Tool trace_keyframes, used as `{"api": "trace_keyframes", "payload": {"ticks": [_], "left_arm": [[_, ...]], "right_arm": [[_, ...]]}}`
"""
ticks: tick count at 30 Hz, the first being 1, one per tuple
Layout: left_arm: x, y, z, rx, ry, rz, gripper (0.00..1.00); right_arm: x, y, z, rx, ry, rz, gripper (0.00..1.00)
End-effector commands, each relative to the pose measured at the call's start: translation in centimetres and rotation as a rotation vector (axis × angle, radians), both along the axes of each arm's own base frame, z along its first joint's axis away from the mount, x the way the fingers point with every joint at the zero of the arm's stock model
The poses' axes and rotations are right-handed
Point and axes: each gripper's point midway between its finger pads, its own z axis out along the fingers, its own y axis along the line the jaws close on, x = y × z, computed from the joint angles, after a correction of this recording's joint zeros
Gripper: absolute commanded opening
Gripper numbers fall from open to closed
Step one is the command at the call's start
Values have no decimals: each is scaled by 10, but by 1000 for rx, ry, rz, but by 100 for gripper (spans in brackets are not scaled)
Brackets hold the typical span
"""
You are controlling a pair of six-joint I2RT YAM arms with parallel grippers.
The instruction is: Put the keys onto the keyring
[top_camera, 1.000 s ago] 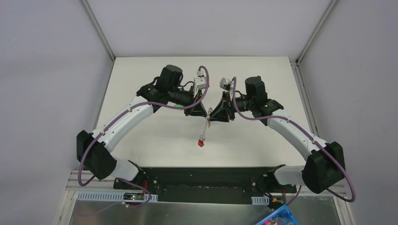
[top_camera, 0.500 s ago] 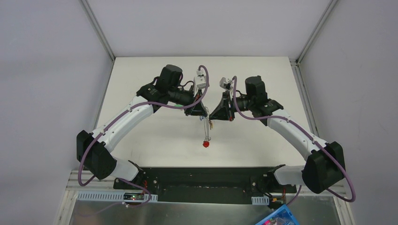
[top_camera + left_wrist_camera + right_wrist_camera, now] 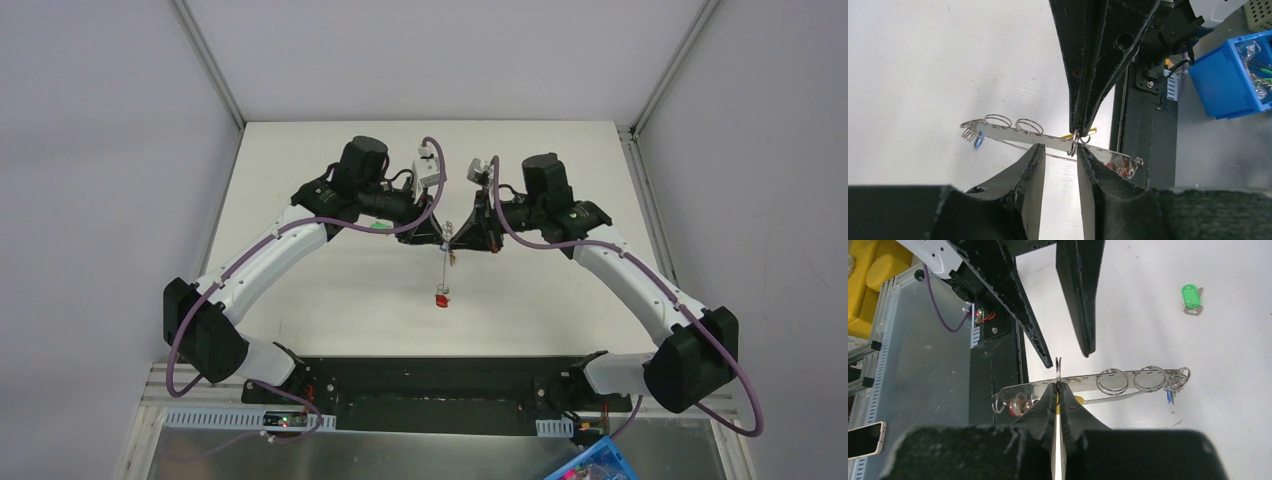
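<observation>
Progress: roughly partway, by my read. Keyring (image 3: 1088,379) = metal strip w/ several split rings, held up off the table (image 3: 1148,330).
- Red key (image 3: 441,298) hangs at strip's low end, 6 o'clock of both grippers in top view.
- Blue key (image 3: 1168,396) sits at the opp. end.
- Yellow key (image 3: 1078,400) is just behind the strip near the pinch; can't tell if it's threaded.
- Green key (image 3: 1190,295) lies loose on the table, so def. left to do.

Hands:
- R gripper (image 3: 1058,390): jaws closed, pinching one split ring (image 3: 1058,365) edge-on toward the strip's red-key end.
- L gripper (image 3: 1061,151): jaws apart, straddling the strip opposite R, gripping nothing I can see.

Green key vs. hands: in R wrist view it's at 2 o'clock of R gripper, well apart from it. It's flat on the table, head pointing to 12. Neither hand is near it. Judgement: L is the free hand to fetch it.
</observation>
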Motion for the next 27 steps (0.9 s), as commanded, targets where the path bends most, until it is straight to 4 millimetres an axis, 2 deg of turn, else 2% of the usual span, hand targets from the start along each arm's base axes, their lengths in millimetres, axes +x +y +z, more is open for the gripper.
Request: {"api": "trace_keyframes", "payload": {"ticks": [1,6,11,15,23,27], "left_arm": [[7,-6,18,-49,-94,-1,33],[2,-11,18,-68,-89,-49,44],[-5,-15,12,-65,-92,-98,44],[-6,-16,7,-60,-95,-118,38],[-8,-18,4,-57,-87,-144,14],[-11,-17,1,-50,-77,-156,7]], "right_arm": [[0,-1,14,-13,-56,10,0],[-1,0,13,-14,-43,19,0],[-1,4,16,7,-37,29,0],[-1,5,14,10,-28,30,0],[-1,5,12,12,-24,31,0],[0,5,12,12,-26,24,0]]}}
